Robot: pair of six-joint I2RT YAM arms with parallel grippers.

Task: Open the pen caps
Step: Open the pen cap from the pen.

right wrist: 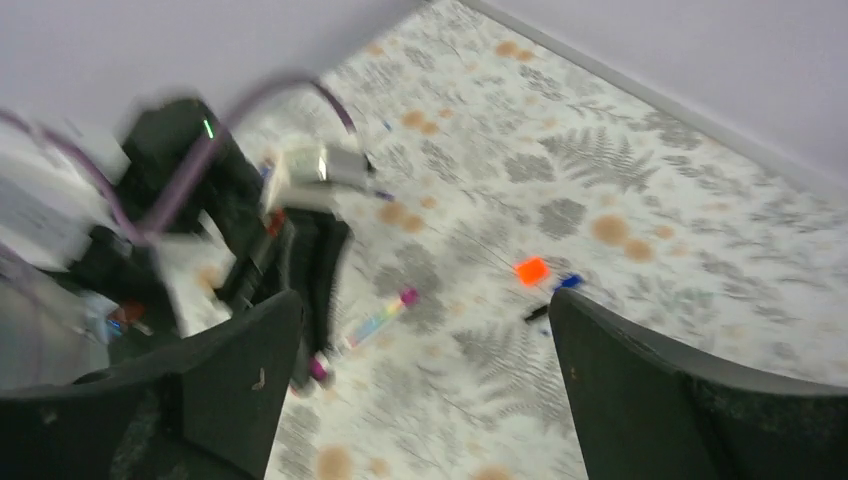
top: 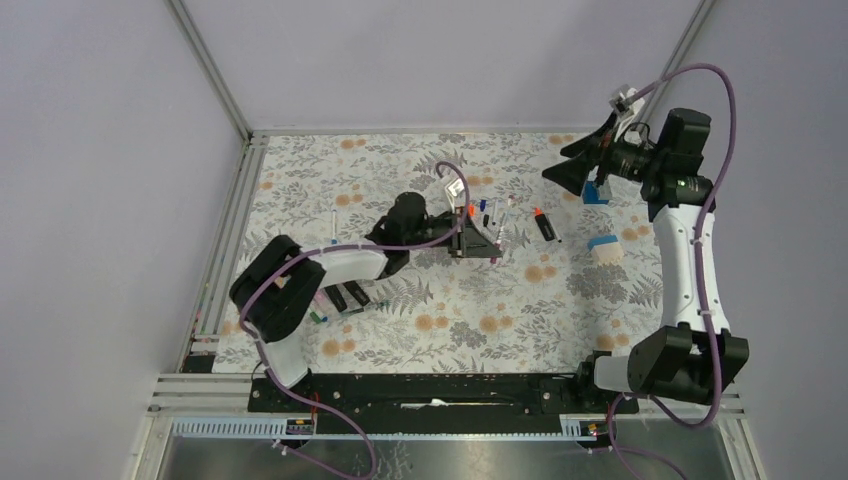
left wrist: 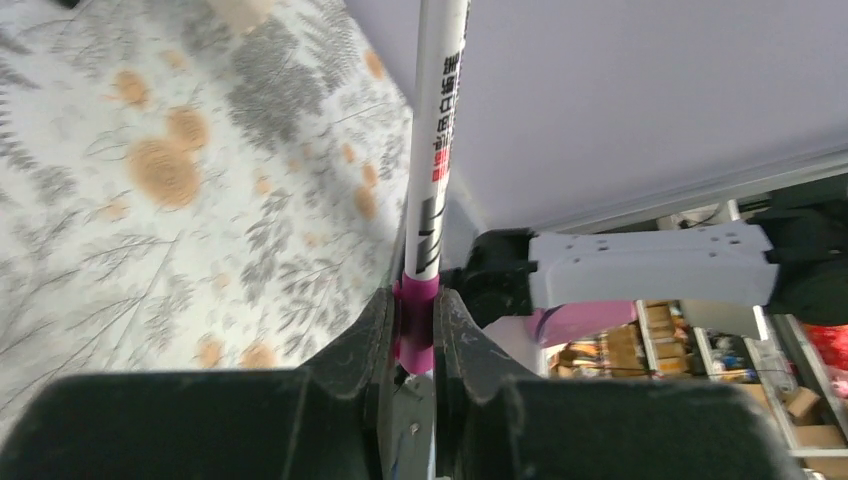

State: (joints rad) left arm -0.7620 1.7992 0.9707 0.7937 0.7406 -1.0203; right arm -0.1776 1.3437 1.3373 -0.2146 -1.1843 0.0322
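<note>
My left gripper is shut on the pink cap of a slim white pen; the barrel sticks out past the fingertips. In the top view this gripper is well above the middle of the table, over several small pens. A black highlighter with an orange cap lies just to its right; another orange piece shows in the right wrist view. My right gripper is raised at the far right, open and empty. A blue block lies below it.
A blue block and a blue-and-white block lie at the right. Several chunky highlighters lie by the left arm's elbow, and a thin pen lies further back. A metal rail borders the left side of the flowered cloth.
</note>
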